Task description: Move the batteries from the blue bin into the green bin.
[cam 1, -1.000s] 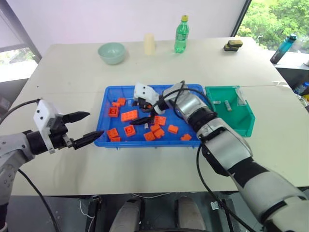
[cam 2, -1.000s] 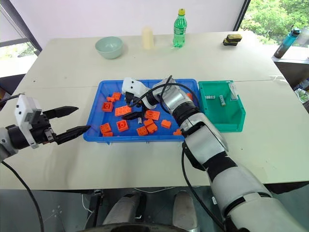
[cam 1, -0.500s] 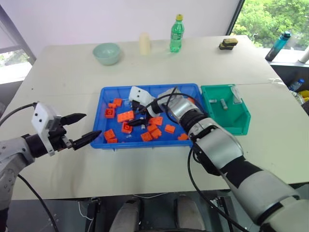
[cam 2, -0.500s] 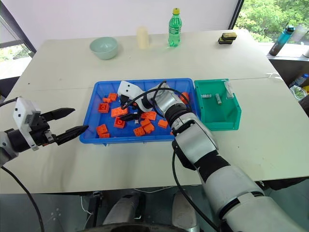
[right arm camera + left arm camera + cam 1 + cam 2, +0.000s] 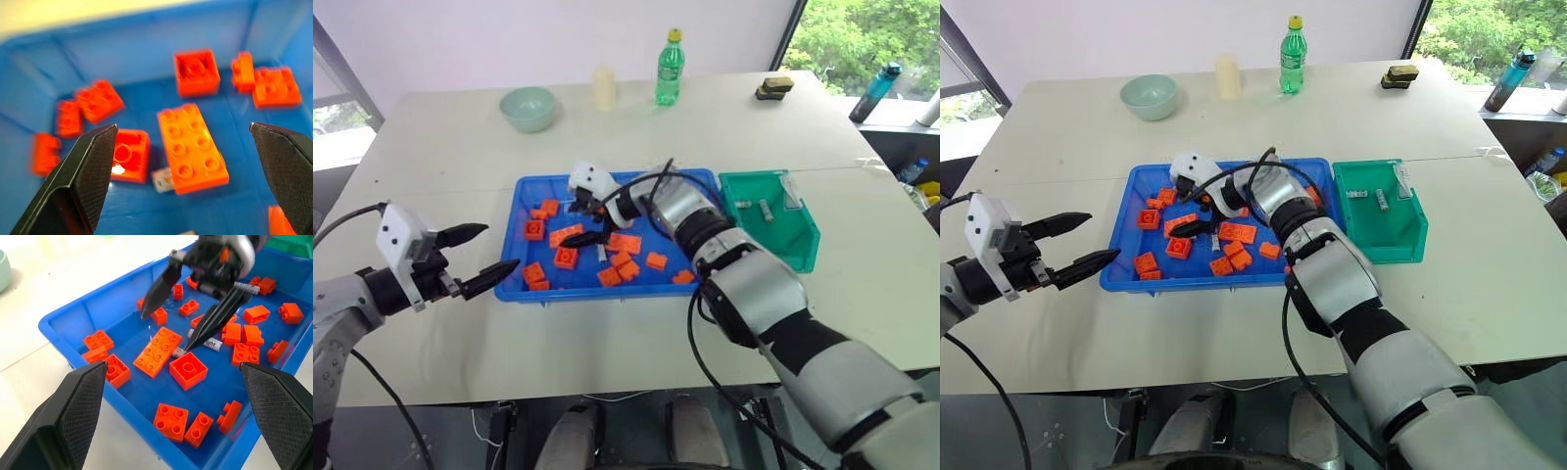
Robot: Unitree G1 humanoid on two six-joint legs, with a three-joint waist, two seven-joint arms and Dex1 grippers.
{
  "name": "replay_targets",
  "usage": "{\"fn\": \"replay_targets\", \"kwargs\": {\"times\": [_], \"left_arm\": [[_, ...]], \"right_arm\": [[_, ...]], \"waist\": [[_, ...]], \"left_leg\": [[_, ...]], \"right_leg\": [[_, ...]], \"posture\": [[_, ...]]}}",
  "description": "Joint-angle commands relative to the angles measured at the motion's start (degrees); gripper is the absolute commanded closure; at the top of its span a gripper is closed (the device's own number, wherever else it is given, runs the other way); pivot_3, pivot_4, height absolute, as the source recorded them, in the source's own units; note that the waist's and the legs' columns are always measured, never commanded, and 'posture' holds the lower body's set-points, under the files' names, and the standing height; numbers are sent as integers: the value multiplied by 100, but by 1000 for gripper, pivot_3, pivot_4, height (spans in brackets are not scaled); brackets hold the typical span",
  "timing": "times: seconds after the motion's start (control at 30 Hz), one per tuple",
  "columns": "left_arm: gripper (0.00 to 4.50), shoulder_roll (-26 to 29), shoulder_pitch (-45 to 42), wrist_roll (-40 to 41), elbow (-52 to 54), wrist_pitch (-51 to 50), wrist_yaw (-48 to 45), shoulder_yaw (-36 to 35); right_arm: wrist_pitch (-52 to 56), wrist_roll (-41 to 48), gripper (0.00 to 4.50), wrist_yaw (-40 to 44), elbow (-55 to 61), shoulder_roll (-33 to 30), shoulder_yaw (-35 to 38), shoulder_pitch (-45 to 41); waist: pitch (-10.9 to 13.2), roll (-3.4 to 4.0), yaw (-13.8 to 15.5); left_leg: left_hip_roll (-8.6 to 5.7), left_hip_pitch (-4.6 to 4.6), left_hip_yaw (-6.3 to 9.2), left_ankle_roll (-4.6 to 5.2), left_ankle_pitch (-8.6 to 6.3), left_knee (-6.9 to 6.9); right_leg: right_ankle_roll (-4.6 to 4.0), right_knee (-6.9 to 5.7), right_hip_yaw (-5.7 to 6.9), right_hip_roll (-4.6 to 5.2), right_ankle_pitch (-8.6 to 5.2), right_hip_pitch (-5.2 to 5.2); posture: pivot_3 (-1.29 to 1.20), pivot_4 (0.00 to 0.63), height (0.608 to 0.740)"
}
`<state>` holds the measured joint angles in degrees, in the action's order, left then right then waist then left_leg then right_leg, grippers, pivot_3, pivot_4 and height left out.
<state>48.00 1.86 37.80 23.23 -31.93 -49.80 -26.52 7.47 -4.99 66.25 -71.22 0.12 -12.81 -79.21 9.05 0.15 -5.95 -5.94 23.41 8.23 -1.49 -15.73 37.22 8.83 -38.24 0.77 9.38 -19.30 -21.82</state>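
Over blue bin (image 5: pixel 530 190), right pincer (image 5: pixel 584 224) spread wide, empty; left pincer (image 5: pixel 481 258) open too

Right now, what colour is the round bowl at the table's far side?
Pale green; the bowl shows best in the right eye view.

A: Where do the eye views sit?
B: High, looking forward and down over the whole table (image 5: pixel 460 372), blue bin (image 5: pixel 533 186) at centre frame.
A: The wrist views?
B: Both close, facing into that bin (image 5: pixel 63 323).
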Motion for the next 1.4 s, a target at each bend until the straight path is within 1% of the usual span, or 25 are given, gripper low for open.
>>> {"fn": "replay_targets", "kwargs": {"times": [0.03, 0.13, 0.37, 0.77, 0.8, 0.87, 0.9, 0.97, 1.0, 1.03, 1.07, 1.4], "left_arm": [[0, -13, -105, -31, -13, 155, 19, -41], [0, -37, -170, -26, 14, 163, 65, 16], [0, -28, -212, -2, 39, 119, 89, -67], [0, 8, -181, 7, 47, 107, 104, -107], [0, 8, -183, 6, 50, 108, 106, -105], [0, 13, -203, 6, 32, 113, 106, -104], [0, 13, -209, 5, 29, 117, 109, -104], [0, 13, -213, 1, 33, 123, 115, -106], [0, 16, -223, -3, 21, 130, 114, -103], [0, 19, -231, -8, 11, 135, 113, -101], [0, 21, -237, -11, 4, 139, 113, -100], [0, 18, -385, -51, -67, 138, 132, -20]], "right_arm": [[-94, 30, 63, -78, 159, 65, 109, -209], [-297, -146, 63, -439, 29, 80, 41, -155], [-528, -552, 63, -928, -172, 94, -142, 12], [-505, -671, 63, -1040, -263, 160, -49, 122], [-496, -678, 292, -1055, -268, 165, -47, 141], [-498, -694, 931, -1079, -274, 177, -50, 165], [-489, -695, 1427, -1088, -273, 182, -48, 174], [-482, -696, 2560, -1070, -265, 190, -52, 196], [-478, -695, 3000, -1054, -261, 193, -53, 202], [-474, -694, 3552, -1039, -258, 196, -53, 205], [-471, -692, 3842, -1030, -256, 197, -52, 206], [-492, -638, 3829, -1107, -210, 198, 22, 130]], "waist": [[0, 0, 1], [0, 0, 3], [0, 0, -7], [0, 0, -21], [0, 0, -21], [0, 0, -22], [0, 0, -22], [0, 0, -23], [0, 0, -22], [0, 0, -23], [0, 0, -23], [0, 0, -24]], "left_leg": [[0, 0, 0, 0, 0, 0], [-1, 0, -1, 0, 0, 0], [-1, 0, -2, 0, 0, -2], [-1, 0, -3, 0, 0, -3], [-1, 0, -3, 0, 0, -3], [-1, 0, -4, 0, 0, -3], [-1, 0, -4, 0, 0, -3], [-1, 0, -4, -1, 0, -3], [-1, 0, -4, -1, 0, -3], [-1, 0, -3, -1, 0, -3], [-1, 0, -3, -1, 0, -3], [-1, 0, -3, -1, 0, -3]], "right_leg": [[0, 0, 0, 0, 0, -1], [0, 0, -2, 0, 0, -3], [0, -7, -5, 0, 0, -6], [0, -9, -7, 0, 0, -9], [0, -9, -7, 0, 0, -9], [0, -9, -7, 0, 0, -9], [0, -10, -7, 0, 0, -9], [0, -9, -7, 0, 0, -9], [0, -10, -7, 0, 0, -9], [0, -10, -7, 0, 0, -9], [0, -10, -8, 0, 0, -9], [0, -11, -8, 0, 0, -9]], "posture": [[0, 150, 727], [0, 150, 727], [0, 150, 727], [0, 150, 727], [0, 150, 727], [0, 150, 727], [0, 150, 727], [0, 150, 727], [0, 150, 727], [0, 150, 727], [0, 150, 727], [0, 150, 727]]}}
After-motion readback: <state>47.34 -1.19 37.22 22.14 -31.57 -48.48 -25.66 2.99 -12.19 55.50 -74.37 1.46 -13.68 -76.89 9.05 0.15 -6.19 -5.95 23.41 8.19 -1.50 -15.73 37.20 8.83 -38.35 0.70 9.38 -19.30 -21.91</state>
